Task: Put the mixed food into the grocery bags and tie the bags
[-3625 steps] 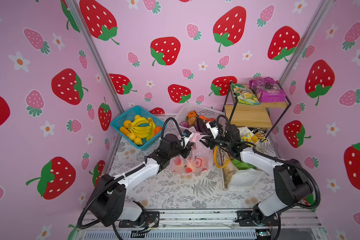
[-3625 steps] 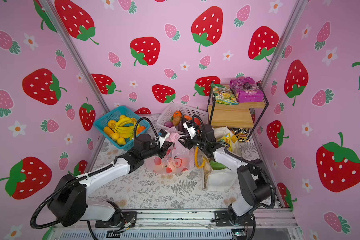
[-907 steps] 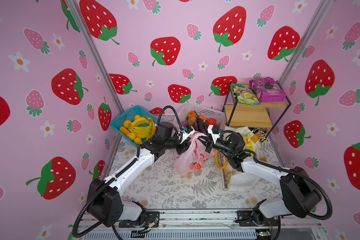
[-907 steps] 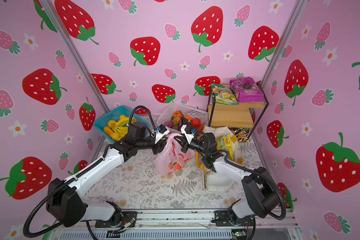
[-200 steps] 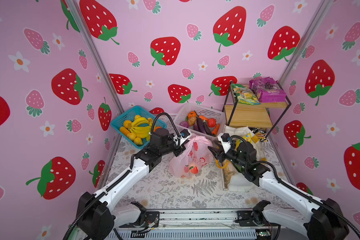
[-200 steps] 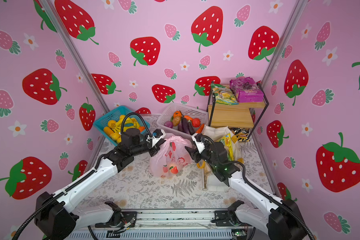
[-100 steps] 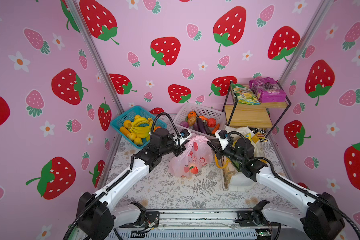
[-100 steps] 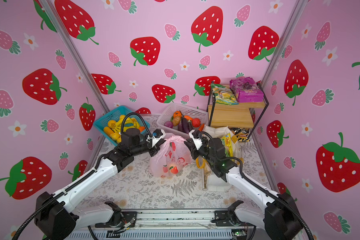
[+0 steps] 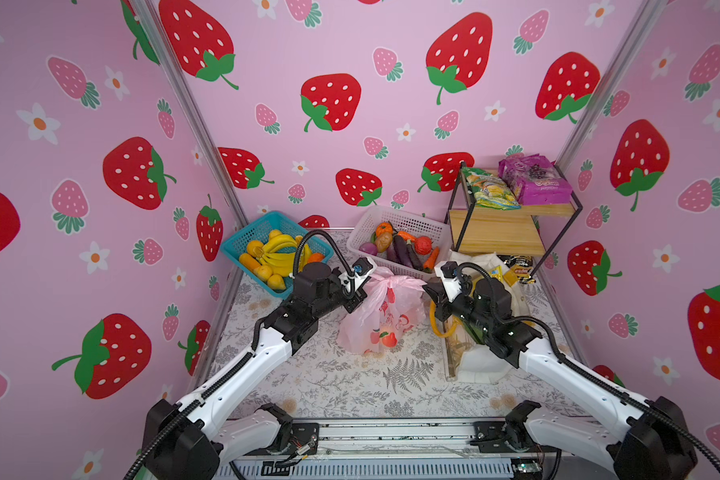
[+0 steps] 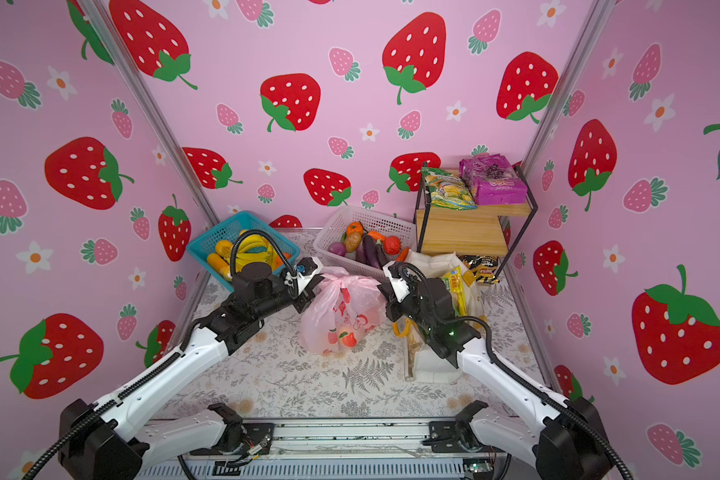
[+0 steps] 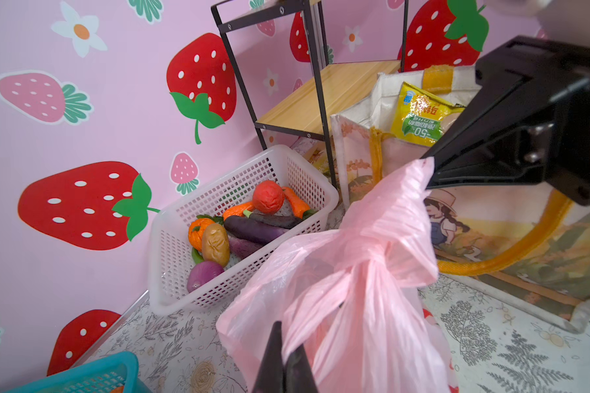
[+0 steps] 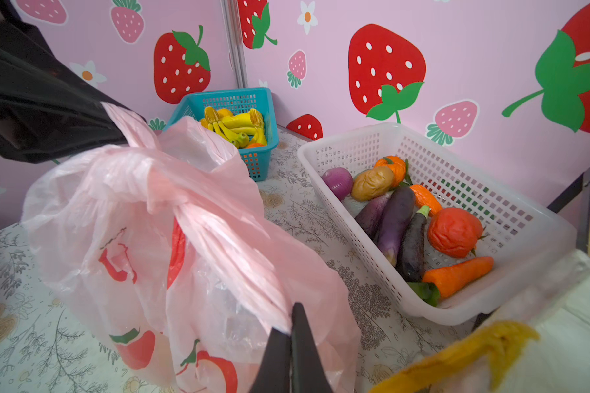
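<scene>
The pink bag (image 9: 381,316) is stood at mid-table between the arms, its handles crossed into a knot (image 11: 361,258) on top; one handle end is pinched in the left gripper (image 11: 281,360), the other in the right gripper (image 12: 291,340), so that the knot can, it is judged, be drawn tight from opposite sides; the white tote (image 9: 481,365), a yellow crisp packet (image 11: 419,115) inside, is left untied beside the right arm.

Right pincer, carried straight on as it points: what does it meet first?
The pink bag it grips: the knotted top lies directly ahead of the right pincer. Beyond that, probably the left pincer, though depth is unclear.
</scene>
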### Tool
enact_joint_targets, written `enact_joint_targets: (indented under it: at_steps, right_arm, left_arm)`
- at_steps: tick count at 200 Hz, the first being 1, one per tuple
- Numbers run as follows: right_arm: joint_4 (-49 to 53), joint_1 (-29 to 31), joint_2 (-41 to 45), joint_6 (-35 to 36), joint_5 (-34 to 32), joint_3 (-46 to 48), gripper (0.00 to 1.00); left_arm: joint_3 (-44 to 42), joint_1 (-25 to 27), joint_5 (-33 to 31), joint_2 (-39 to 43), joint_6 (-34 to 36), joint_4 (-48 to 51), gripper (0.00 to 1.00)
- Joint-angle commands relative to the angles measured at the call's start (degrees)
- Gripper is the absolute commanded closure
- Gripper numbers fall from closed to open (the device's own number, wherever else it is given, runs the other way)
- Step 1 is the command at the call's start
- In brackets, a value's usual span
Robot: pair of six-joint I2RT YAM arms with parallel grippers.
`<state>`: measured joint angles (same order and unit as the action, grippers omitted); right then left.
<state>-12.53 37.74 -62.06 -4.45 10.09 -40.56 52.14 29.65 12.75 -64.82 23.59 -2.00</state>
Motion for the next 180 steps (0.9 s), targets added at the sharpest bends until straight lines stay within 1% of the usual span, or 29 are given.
enact_joint_targets:
  at_steps: [1, 4, 29, 43, 52, 80, 103, 114, 133, 147, 160, 180]
  right_arm:
    - [4.32, -0.12, 0.58, 0.39, -5.83, -2.13, 1.0]
    - [4.69, -0.12, 0.5, 0.4, -6.29, -2.22, 1.0]
    - [6.6, -0.14, 0.78, 0.41, -9.02, -2.45, 1.0]
    - [7.17, -0.16, 0.84, 0.19, -9.93, -2.23, 1.0]
    - [7.41, -0.13, 0.67, 0.06, -10.38, -1.92, 1.0]
    - [8.21, -0.13, -0.7, -0.09, -12.93, -1.47, 1.0]
    - [8.25, -0.21, -1.17, -0.25, -15.86, -0.85, 1.0]
    - [8.23, -0.21, -1.68, -0.38, -16.84, -0.61, 1.0]
    - [8.94, -0.13, -3.37, -0.3, -19.57, -0.59, 1.0]
    - [9.85, -0.12, -4.6, -0.06, -22.05, -0.34, 1.0]
    - [9.84, -0.12, -5.28, -0.16, -23.73, 0.47, 1.0]
    - [9.13, -0.12, -5.5, -1.12, -25.04, 1.84, 1.0]
  left_arm:
    - [-0.62, -0.28, -4.56, 1.63, -1.28, -2.99, 1.0]
    - [-0.73, -0.21, -6.26, 1.81, -1.5, -3.05, 1.0]
    - [-2.36, -0.78, -13.49, 3.25, -4.79, -3.38, 1.0]
    - [-4.38, -2.08, -17.92, 4.32, -8.52, -4.73, 1.0]
    - [-5.87, -3.71, -19.16, 5.29, -11.58, -5.79, 1.0]
    - [-9.6, -9.73, -19.0, 8.0, -20.9, -7.49, 1.0]
    - [-11.88, -14.25, -19.15, 8.91, -26.12, -7.39, 1.0]
    - [-13.08, -16.36, -19.91, 9.1, -28.61, -7.24, 1.0]
    - [-15.12, -20.75, -23.08, 9.2, -34.67, -6.36, 1.0]
    - [-16.26, -24.91, -22.61, 8.55, -39.15, -5.33, 1.0]
    - [-17.42, -27.89, -21.0, 7.68, -41.89, -5.38, 1.0]
    - [-18.78, -29.79, -20.55, 6.53, -43.91, -5.71, 1.0]
